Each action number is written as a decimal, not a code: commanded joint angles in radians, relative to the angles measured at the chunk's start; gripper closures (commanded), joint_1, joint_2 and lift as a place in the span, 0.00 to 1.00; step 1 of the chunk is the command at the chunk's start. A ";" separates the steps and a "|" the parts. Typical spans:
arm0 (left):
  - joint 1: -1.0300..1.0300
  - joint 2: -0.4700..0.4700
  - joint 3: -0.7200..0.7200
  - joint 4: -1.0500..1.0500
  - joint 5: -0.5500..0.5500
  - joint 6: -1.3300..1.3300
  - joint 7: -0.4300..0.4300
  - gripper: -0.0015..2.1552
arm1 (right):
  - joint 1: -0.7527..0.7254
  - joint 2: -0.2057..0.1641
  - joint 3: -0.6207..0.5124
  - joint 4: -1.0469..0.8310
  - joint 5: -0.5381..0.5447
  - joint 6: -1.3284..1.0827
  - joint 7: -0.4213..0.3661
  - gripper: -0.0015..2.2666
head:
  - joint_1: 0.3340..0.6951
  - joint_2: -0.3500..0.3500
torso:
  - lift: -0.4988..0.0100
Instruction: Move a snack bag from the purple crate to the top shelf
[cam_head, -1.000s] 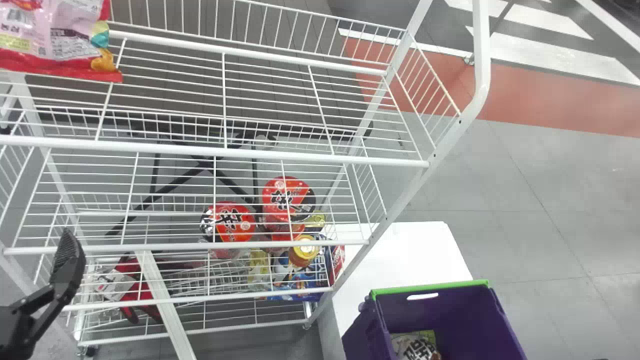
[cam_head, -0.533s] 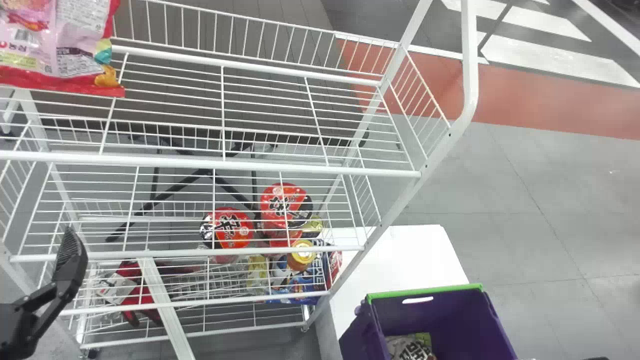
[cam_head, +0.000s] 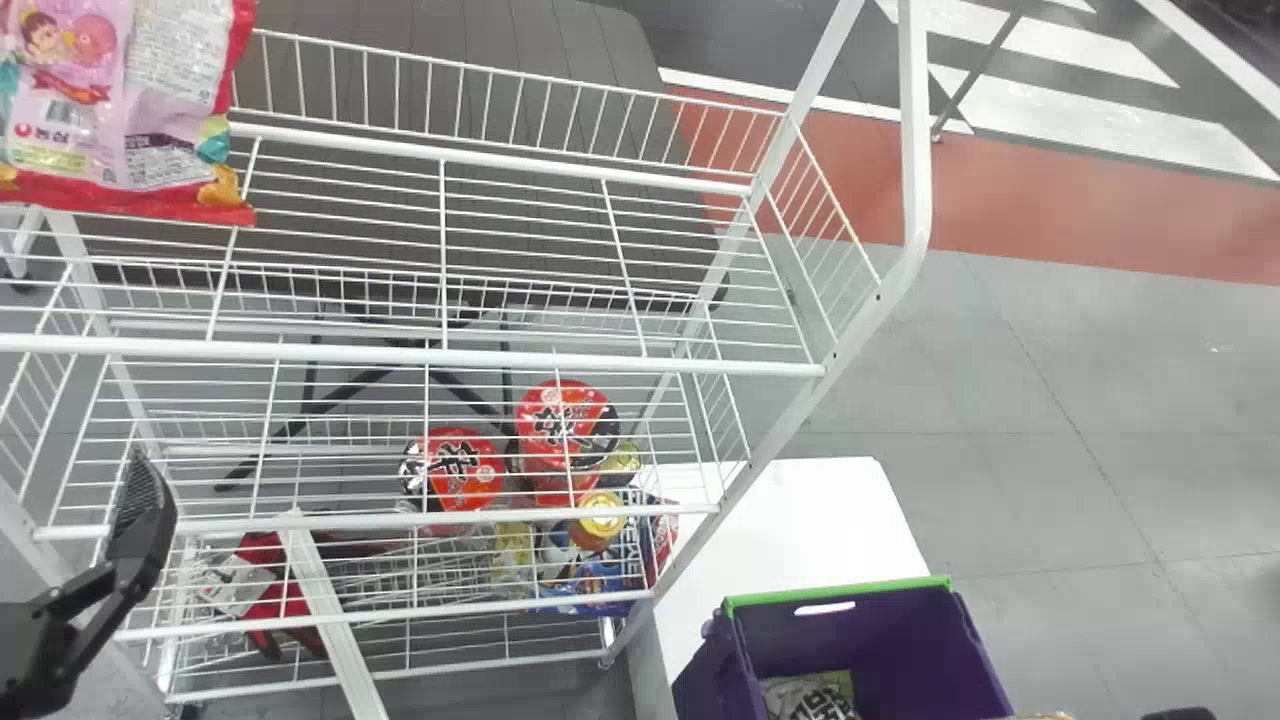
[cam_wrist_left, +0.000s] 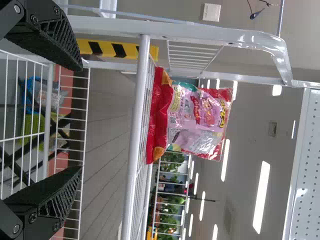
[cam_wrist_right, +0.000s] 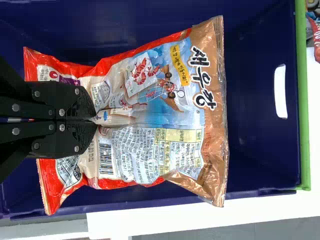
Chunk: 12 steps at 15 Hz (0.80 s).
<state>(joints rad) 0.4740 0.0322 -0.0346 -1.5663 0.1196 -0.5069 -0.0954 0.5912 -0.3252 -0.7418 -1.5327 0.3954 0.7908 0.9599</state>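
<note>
In the head view, black parts of my right gripper (cam_head: 1180, 714) edge in at the bottom right, beside the tan edge of a snack bag (cam_head: 1040, 716). The right wrist view has my right gripper (cam_wrist_right: 96, 120) pinching the middle of that orange and tan shrimp snack bag (cam_wrist_right: 150, 115), over the purple crate (cam_wrist_right: 260, 150). Another bag (cam_head: 808, 696) lies inside the purple crate (cam_head: 840, 597). My left gripper (cam_head: 140, 520) is at the head view's left edge, in front of the rack; its own fingers stand apart and empty in the left wrist view (cam_wrist_left: 80, 119).
A pink snack bag (cam_head: 125, 110) stands at the left on the top shelf (cam_head: 480, 355) of the white wire rack. Cup noodles (cam_head: 455, 468) and other goods sit on lower shelves. The rack's slanted right post (cam_head: 790, 420) rises between the shelves and the crate's side.
The rack's upper shelves have shifted down in the head view, and the crate slightly left and down. The held bag's edge has appeared at the bottom, with more of the right gripper showing.
</note>
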 joint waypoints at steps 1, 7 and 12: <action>0.000 0.000 -0.001 0.000 -0.002 0.003 0.000 0.06 | -0.001 0.000 -0.004 -0.001 -0.001 -0.006 0.000 0.95 | 1.00 0.00 | 0.78; 0.000 0.000 -0.004 -0.001 -0.003 0.003 0.000 0.06 | -0.001 0.000 -0.030 -0.021 -0.001 0.006 0.023 0.95 | 1.00 0.00 | 0.83; 0.000 0.000 -0.007 -0.001 -0.005 0.003 -0.001 0.06 | -0.001 0.005 -0.038 -0.037 -0.001 0.012 0.040 0.95 | 1.00 0.00 | 0.86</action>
<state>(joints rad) 0.4740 0.0324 -0.0412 -1.5685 0.1151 -0.5038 -0.0950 0.5905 -0.3209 -0.7771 -1.5668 0.3933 0.8026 0.9980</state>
